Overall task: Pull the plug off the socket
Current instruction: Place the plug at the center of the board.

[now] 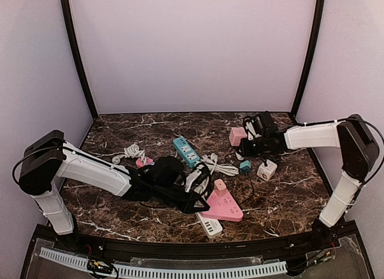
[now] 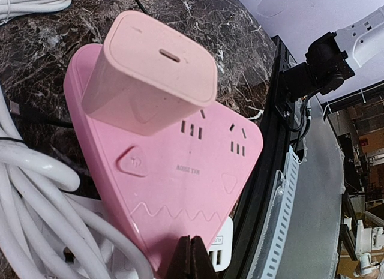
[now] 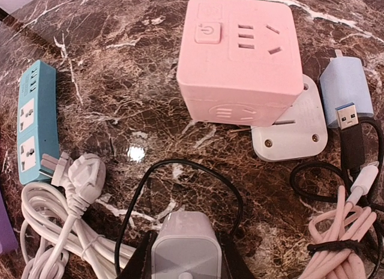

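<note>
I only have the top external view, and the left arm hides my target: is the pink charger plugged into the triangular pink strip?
Observer: Yes. In the left wrist view the pink charger stands plugged into the pink strip.
Operator: Is the left gripper on it?
Observer: No. The left gripper is shut at the strip's near edge, short of the charger.
Operator: And the right?
Observer: The right gripper is closed on a white charger.
</note>
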